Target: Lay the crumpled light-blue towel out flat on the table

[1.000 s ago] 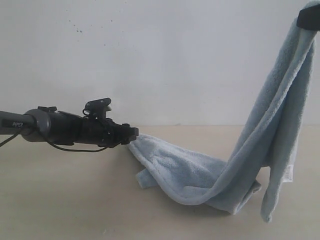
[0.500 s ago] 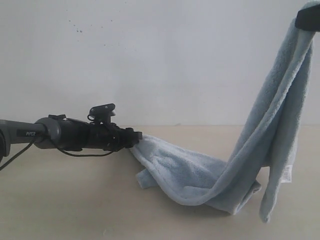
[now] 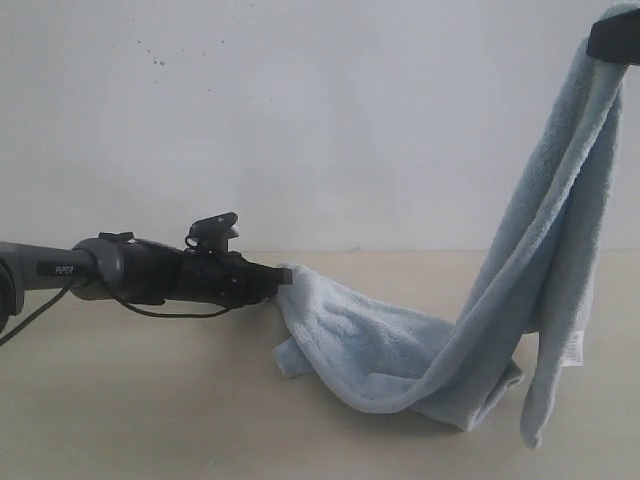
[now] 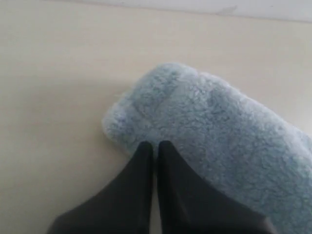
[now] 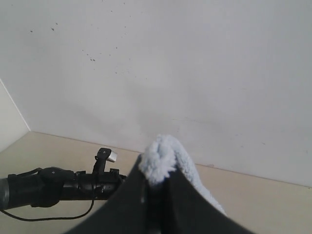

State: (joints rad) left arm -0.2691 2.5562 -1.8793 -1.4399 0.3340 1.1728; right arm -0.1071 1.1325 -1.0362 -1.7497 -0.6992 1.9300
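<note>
Your left gripper has slid a little to the right since a moment ago, and its fingers, which were wide open, have now snapped shut at the left end of the towel. Your right gripper is way up high on the right, squeezing a bit of the towel tight, so the cloth hangs down from it in a long fold. The low middle part of the towel rests in a lump on the table, right of the middle. One loose corner with a small white label dangles down on the far right. So the job is only just started: only the right end looks held, and the towel is not flat at all. I think you need to pull the two ends apart, stretch the cloth out, and lay it down smooth on the table. Then let go. Counting up: one towel, one table, and two grippers, only the right one holding on.
</note>
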